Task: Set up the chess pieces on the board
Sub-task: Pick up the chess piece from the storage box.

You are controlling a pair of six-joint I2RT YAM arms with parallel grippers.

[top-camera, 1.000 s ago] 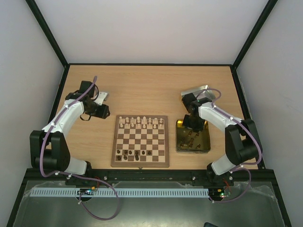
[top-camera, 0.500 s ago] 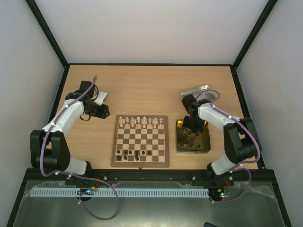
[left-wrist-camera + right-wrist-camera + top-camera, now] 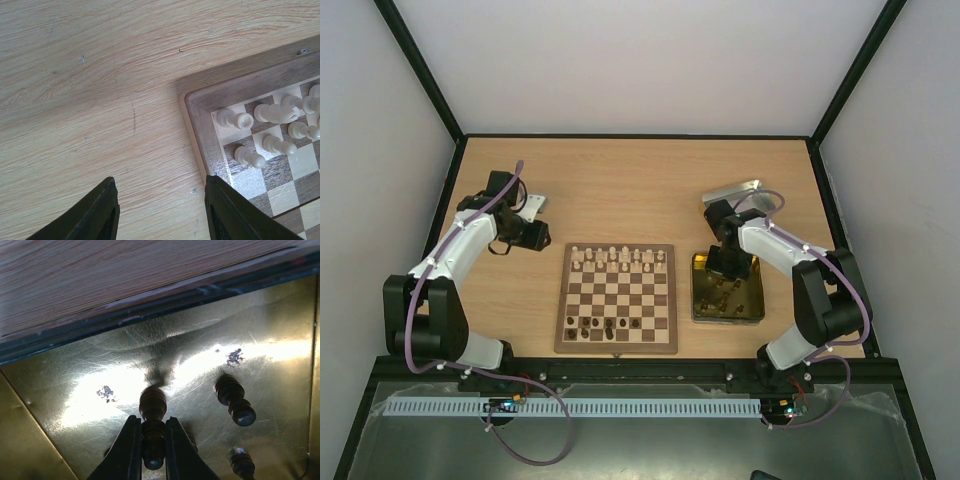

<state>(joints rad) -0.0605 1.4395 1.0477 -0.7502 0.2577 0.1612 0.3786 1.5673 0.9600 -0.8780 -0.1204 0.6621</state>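
The chessboard [image 3: 616,298] lies mid-table with cream pieces [image 3: 620,258] on its far rows and a few dark pieces [image 3: 608,324] on its near row. My right gripper [image 3: 725,268] [image 3: 152,450] is down inside the gold tin [image 3: 754,297] and is shut on a dark brown chess piece [image 3: 153,412]. Other dark pieces [image 3: 233,400] lie on the tin floor beside it. My left gripper [image 3: 542,236] [image 3: 159,212] is open and empty over bare table, just off the board's far-left corner [image 3: 196,102], where cream pieces [image 3: 272,113] stand.
A silver tin [image 3: 732,192] lies behind the right arm. A small silver bracket is fixed to the left arm. Black frame rails edge the table at the sides and back.
The right gripper has shifted slightly inside the gold tin. The left arm has not moved.
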